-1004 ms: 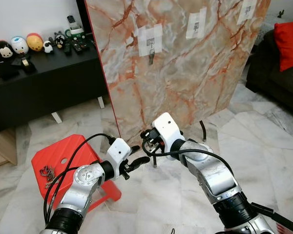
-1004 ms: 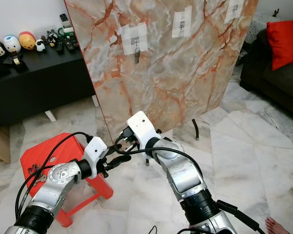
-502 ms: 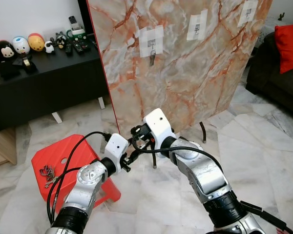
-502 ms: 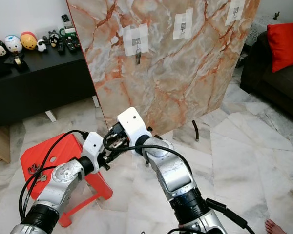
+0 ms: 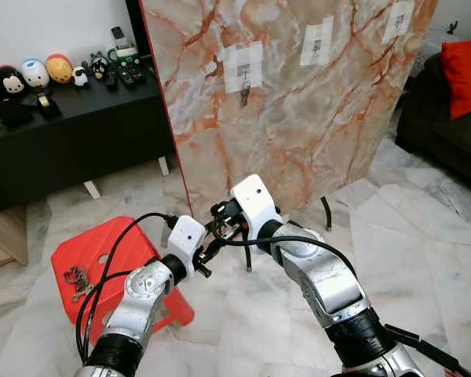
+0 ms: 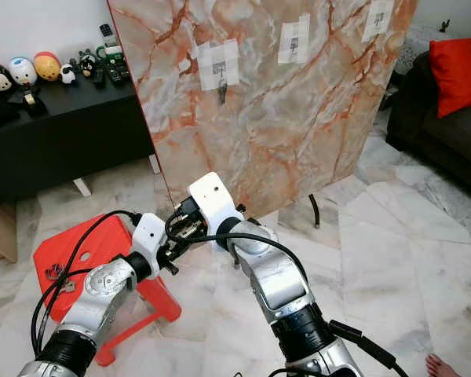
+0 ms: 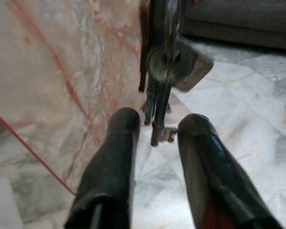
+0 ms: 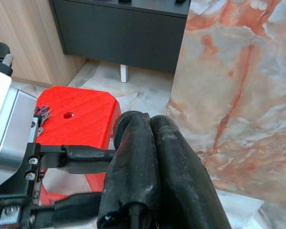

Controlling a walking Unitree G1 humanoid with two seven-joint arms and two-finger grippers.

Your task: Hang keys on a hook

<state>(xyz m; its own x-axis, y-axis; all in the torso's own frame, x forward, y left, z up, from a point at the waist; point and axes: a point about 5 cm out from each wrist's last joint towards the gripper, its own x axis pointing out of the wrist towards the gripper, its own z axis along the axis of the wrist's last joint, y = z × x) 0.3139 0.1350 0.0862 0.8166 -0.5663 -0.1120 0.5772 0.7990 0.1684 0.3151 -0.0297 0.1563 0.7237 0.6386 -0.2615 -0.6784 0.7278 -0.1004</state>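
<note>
A bunch of keys [image 7: 167, 71] hangs from my right gripper [image 5: 222, 226], which is shut on its top, low in front of the marble board [image 5: 298, 118]. My left gripper [image 7: 157, 124] is open, one finger on each side of the hanging keys and just short of them. In the head views the two grippers meet above the floor, right of the red stool [image 5: 102, 255]. On the board, a taped hook [image 5: 243, 72] carries a key; two more taped hooks [image 5: 315, 41] sit further right. A second bunch of keys [image 5: 76, 279] lies on the stool.
A black cabinet [image 5: 71, 133] with toys and remotes stands at the left. A dark sofa with a red cushion [image 5: 465, 63] is at the right. The board's black leg [image 5: 326, 210] stands on the marble floor behind my right arm.
Over the last second my right gripper carried the keys left toward the left gripper, whose fingers now flank them. Little has moved in the last half second.
</note>
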